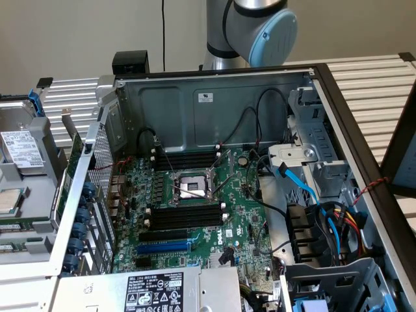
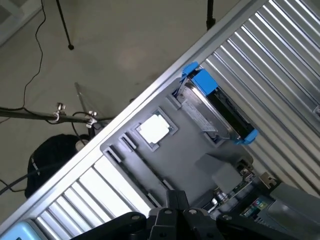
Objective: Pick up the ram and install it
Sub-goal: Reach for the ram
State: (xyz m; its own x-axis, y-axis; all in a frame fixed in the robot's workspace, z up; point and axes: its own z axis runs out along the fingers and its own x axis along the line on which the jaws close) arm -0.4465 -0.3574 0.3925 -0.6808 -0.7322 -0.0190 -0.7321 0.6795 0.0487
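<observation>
Neither of the 2 steps is done: the black slots (image 1: 185, 218) stand empty. The gripper (image 2: 176, 215), closed on nothing visible, hangs over the tray (image 2: 195, 150) at the exterior view's left. Where the ram lies cannot be told.

One open computer case (image 1: 214, 97), one motherboard (image 1: 242, 224), one CPU socket (image 1: 193, 187), two banks of black memory slots (image 1: 185, 216) (flanking it), one blue slot (image 1: 162, 247).

Arm (image 1: 221, 29): grey tubular link, standing upright at the top of the exterior view.
Joint (image 1: 263, 29): rounded housing with a light-blue cap that faces the exterior view's right.
End effector (image 2: 176, 202): black, pointing upward from the bottom edge of the wrist view, jaws drawn fully together.
</observation>
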